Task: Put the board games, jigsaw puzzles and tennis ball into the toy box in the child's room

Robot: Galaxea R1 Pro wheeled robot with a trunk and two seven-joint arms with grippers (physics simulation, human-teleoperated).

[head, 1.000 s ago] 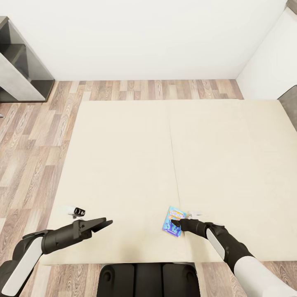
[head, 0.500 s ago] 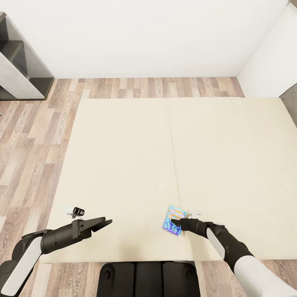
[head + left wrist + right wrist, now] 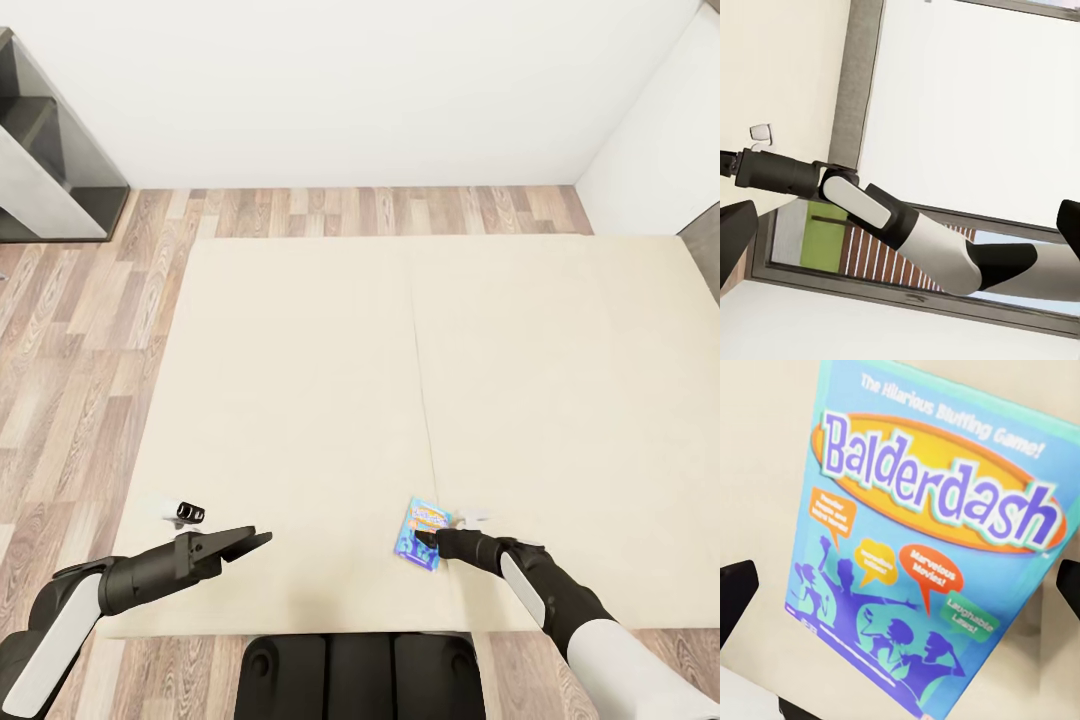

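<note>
Right wrist view puts us right on top of it: the small blue board game, "Balderdash" printed across the lid, lies flat on the beige mattress with the right gripper's dark fingertips spread wide at either side of it, open and not yet closed on anything. From the head view, the right gripper sits over the box's right side, close to the foot of the bed and just beside the seam between the two mattress sections; whether a fingertip is actually touching the box I cannot tell. The right arm reaches in low from the robot's right, forearm angled across the mattress corner. Over on the other side, the left gripper hangs above the near edge of the mattress, carrying nothing, its fingers pointing inward and spread wide open. Farther out, the mattress is bare, then wood-plank floor, then the white wall. So my read: this game is not yet picked up, and carrying it to the toy box lies ahead.
</note>
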